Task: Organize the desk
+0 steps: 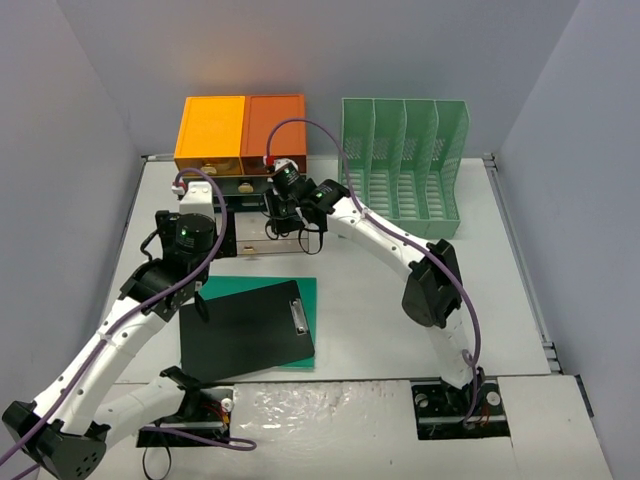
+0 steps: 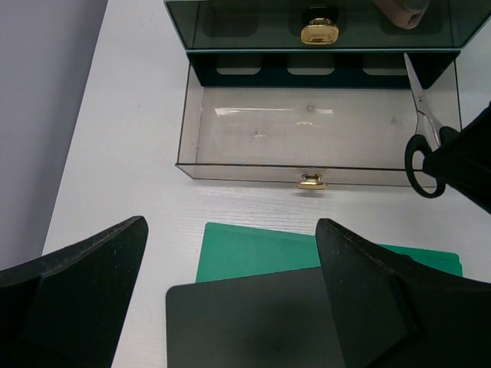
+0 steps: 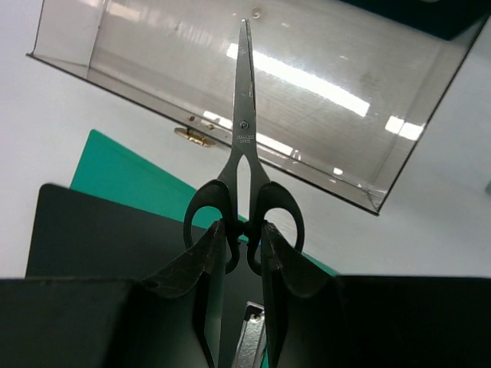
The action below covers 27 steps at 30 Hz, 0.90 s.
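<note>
Desk (image 1: 500,290) in full view, white and wide, running wall to wall with both arms bolted at its near edge. The action is up at the far edge. The right gripper (image 3: 242,236) has its jaws pinched on the black handle loops of the scissors (image 3: 244,138), blades together and pointing into the clear drawer (image 2: 307,126). That drawer is pulled open from the orange-topped drawer unit (image 1: 240,122) near the far left corner.

The left gripper (image 2: 230,257) hangs over the left side of the desk with jaws spread wide and nothing between them. Below it a black clipboard (image 1: 245,330) lies on a green folder (image 1: 305,290), both toward the near edge. A green file rack (image 1: 405,165) stands at the far edge, right of the drawer unit.

This looks like stowing the scissors, and the placement is what matters. The scissors sit over the drawer's right end, tip far in and handles out over the front wall. I can't tell how high they hang.

For a clean drop:
- Carry the handles in past the front wall.
- Keep the tip short of the back and clear of the drawer above.
- Go low before letting go, so the steel doesn't bounce on the plastic.
- Turn the blades along the drawer's length if the fit looks tight.

Closing by the gold knob (image 2: 311,182) can wait.
</note>
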Tool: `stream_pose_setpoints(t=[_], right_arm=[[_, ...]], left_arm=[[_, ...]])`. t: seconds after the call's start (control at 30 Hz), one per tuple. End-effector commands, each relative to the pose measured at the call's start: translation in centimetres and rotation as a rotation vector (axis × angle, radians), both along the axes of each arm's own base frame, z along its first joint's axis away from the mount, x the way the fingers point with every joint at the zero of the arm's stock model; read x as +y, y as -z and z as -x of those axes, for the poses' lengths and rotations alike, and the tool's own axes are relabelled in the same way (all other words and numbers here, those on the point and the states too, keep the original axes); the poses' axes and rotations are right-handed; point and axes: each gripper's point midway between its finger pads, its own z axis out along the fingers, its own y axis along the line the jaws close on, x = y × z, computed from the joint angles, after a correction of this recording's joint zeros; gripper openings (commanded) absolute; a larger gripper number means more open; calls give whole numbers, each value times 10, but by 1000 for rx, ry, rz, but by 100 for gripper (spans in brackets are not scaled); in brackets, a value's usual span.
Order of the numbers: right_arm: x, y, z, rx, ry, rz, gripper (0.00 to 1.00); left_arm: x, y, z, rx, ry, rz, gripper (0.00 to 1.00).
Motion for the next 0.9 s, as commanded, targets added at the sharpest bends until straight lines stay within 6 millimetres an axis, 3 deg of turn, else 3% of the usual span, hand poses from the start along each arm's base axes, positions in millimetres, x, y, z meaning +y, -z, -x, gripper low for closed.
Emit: stream_pose_setpoints(t=[0.0,0.4,0.63,0.87], right_arm=[[9,-10,14,10,-81,-43,0],[3,43,-1,2,-68,74,0],[9,49,-19,-32,-38,76,0],[6,35,-49,-118,48,62,0]], left_arm=[[4,-12,0,-42,-17,4,89],[1,-10,-1,-34,-9,8,89],[3,-8,1,-27,-14,4,89],[2,-5,0,-21,-12,2,89]])
